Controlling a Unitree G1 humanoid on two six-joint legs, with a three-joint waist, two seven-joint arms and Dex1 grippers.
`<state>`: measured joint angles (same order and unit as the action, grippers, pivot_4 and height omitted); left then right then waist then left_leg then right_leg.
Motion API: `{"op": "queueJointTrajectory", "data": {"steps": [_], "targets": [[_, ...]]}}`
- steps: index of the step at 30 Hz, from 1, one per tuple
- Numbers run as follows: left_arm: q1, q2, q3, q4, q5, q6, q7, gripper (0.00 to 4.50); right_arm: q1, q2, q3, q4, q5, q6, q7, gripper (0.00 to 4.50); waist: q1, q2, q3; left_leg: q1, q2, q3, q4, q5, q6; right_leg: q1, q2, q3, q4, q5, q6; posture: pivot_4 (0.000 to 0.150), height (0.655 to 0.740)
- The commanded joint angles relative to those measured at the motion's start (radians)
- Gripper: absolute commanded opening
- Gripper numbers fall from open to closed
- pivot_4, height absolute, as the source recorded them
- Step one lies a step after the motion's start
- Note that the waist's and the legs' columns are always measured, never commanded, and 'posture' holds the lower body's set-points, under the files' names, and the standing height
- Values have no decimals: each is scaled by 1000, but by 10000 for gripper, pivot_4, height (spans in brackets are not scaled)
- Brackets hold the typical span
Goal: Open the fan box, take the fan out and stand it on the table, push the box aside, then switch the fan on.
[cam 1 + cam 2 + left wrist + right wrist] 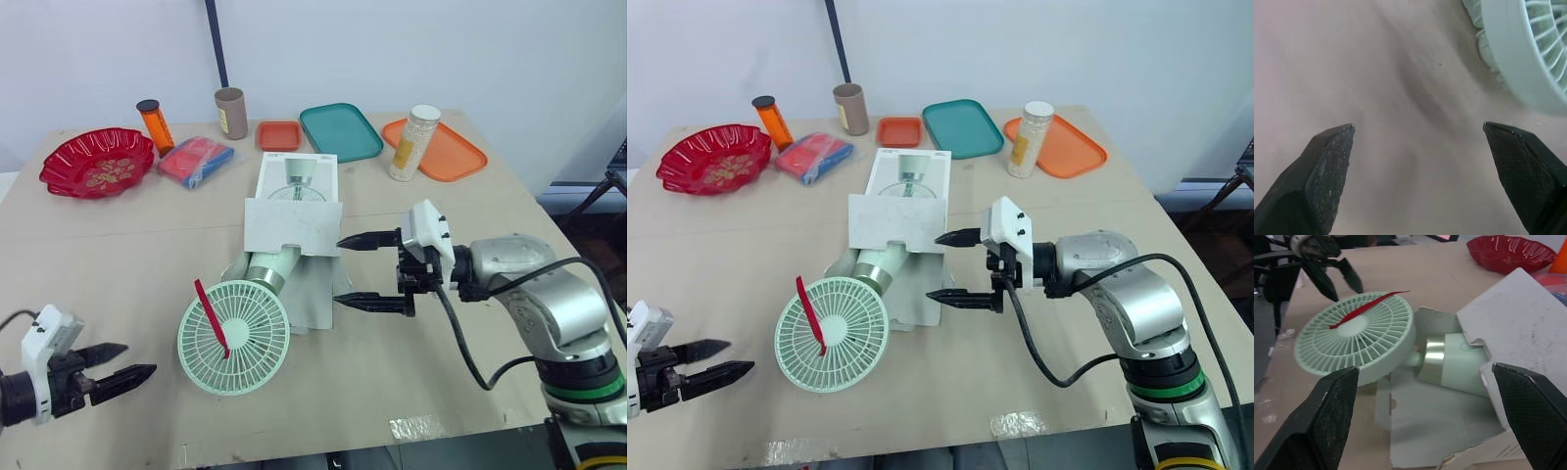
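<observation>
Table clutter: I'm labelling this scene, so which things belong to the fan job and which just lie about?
Job: fan, fan box.
Lying about: red bowl, orange bottle, blue packet, brown tube, small orange tray, teal tray, large orange tray, white jar.

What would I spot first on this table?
The mint-green fan with a red ribbon on its grille, lying half out of the open white box in the middle. The right gripper is open beside the box, and a red bowl sits at the far left corner.
</observation>
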<state>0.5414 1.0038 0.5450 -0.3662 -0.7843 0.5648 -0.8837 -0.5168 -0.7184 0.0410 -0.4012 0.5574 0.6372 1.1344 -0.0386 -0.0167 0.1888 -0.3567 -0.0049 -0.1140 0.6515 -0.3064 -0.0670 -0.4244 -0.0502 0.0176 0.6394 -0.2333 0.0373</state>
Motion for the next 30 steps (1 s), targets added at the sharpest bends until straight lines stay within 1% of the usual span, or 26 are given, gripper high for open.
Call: {"op": "queueJointTrajectory", "data": {"steps": [1,3,6,8,9,13,17,19,22,26,30], "targets": [[-111,-30,-73,113,281,-392,-69,45000,4,-39,-36,-48,93,56,30,44486,4,1,0,0,0,0,0,0,0,0,0,0,0,0,0,1500,7400],[-178,-60,-111,162,351,-544,-104,45000,9,-53,-35,-53,110,63,37,44486,6,0,0,-1,0,0,1,0,0,0,0,0,0,1,0,1500,7400],[-256,-101,-147,237,467,-778,-105,45000,16,-74,-33,-63,120,69,40,44486,10,0,0,-1,0,1,1,0,1,0,-1,0,-2,1,1,1500,7400],[-286,-113,-164,276,512,-895,-121,45000,20,-84,-32,-68,124,71,37,44486,10,-1,0,-2,0,1,1,0,1,0,-1,0,-2,2,1,1500,7400],[-305,-119,-173,304,541,-982,-128,45000,21,-91,-32,-71,124,76,31,44486,9,-1,0,-2,0,1,1,0,1,0,-1,0,-2,2,1,1500,7400],[-372,-123,-220,409,597,-1229,-155,45000,31,-114,-21,-84,109,62,30,44486,14,0,0,-2,0,1,2,0,1,0,-1,0,-3,3,1,1500,7400],[-461,-126,-252,503,616,-1313,-128,45000,61,-138,-23,-114,95,25,42,44486,15,0,0,-2,0,1,3,1,3,0,0,0,-2,4,2,1500,7400],[-488,-124,-266,536,618,-1346,-123,45000,77,-138,-24,-126,66,-38,47,44486,15,0,0,-2,0,1,3,1,3,0,0,0,-2,5,2,1500,7400],[-525,-120,-295,585,622,-1386,-126,45000,102,-143,-4,-122,-43,-218,84,44486,13,0,0,-2,0,2,3,1,3,0,-1,0,-2,6,3,1500,7400],[-559,-115,-325,616,615,-1419,-121,45000,116,-147,-2,-114,-48,-231,90,44486,14,0,0,-2,0,2,4,1,3,0,0,0,-2,6,3,1500,7400],[-559,-105,-360,610,603,-1487,-135,45000,118,-149,-1,-104,-58,-242,98,44486,14,0,0,-2,0,2,4,1,3,0,0,0,-1,7,3,1500,7400]]}}
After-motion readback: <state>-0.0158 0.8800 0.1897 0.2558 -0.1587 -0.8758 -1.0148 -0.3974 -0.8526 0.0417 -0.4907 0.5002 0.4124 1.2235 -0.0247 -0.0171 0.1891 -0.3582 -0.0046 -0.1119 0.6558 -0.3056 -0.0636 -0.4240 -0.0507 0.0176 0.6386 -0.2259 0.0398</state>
